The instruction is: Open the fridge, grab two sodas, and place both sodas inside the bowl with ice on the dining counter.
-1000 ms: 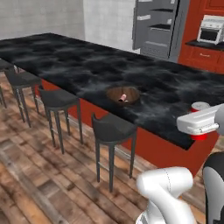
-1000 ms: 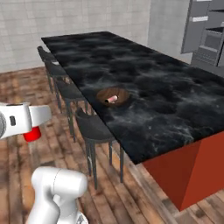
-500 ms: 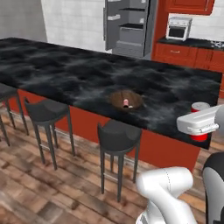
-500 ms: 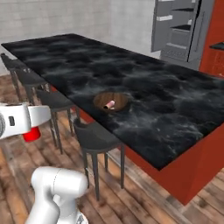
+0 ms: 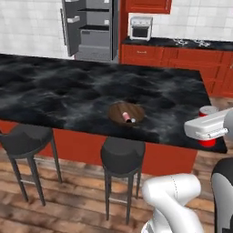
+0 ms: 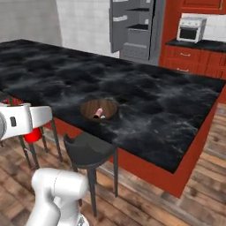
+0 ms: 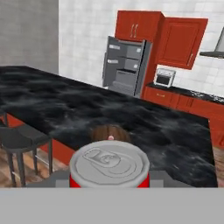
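**Second soda in hand, bowl across the desk edge**

Left base view: the fingers (image 5: 207, 136) are closed on a red soda can (image 5: 208, 140), held off the near right corner of the black desk (image 5: 54, 91). The wooden bowl (image 5: 127, 113) sits near the desk's front edge, well apart from the held can, with another can (image 5: 127, 118) lying on its side inside it. A small pale speck beside that can may be the ice, too small to be sure. The fridge (image 5: 91, 29) stands open at the back, and two stools (image 5: 122, 157) are parked under the desk edge.

Right base view: the held can (image 6: 33, 133) hangs under the white hand, above desk height and out over the floor. The bowl (image 6: 99, 108) lies ahead, with a stool (image 6: 90, 150) just in front of it.

Hand view: the can's pale top (image 7: 109, 162) sits between the fingers, and the bowl (image 7: 110, 131) shows beyond it on the desk.

The risks, as I judge them: the can is high, so a straight reach is unlikely to knock it against the desk edge or the stool. The bowl is shallow and already occupied, so a high or off-centre release could send the can rolling out.
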Robot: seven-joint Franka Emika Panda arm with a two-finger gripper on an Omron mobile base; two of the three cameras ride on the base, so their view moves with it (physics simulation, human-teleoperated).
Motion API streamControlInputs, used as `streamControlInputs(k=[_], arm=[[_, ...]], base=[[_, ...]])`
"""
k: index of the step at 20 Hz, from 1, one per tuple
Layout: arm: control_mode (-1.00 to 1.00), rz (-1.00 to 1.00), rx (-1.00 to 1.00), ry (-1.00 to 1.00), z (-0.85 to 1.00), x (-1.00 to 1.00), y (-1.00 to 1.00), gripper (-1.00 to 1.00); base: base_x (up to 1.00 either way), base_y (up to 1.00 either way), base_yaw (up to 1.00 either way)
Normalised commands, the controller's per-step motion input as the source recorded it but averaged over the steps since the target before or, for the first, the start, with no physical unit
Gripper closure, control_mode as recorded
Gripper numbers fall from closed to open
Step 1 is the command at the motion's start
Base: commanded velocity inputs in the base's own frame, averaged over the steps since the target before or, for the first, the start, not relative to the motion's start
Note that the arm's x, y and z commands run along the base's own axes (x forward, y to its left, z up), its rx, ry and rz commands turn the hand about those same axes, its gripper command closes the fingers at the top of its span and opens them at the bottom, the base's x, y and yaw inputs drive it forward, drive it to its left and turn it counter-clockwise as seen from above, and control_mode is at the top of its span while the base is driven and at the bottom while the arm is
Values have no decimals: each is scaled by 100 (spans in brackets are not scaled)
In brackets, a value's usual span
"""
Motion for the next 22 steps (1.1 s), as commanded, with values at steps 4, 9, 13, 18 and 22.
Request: streamControlInputs(k=[4,9,13,18,22], arm=[[100,0,0,0,0,0,0,100],[100,0,0,0,0,0,0,100],[100,0,0,0,0,0,0,100],[100,0,0,0,0,0,0,100],[-100,-7,-3,18,0,50,-2,100]], base=[[56,65,-46],[58,69,-44],[93,53,-37],[100,3,-27],[50,-3,-10]])
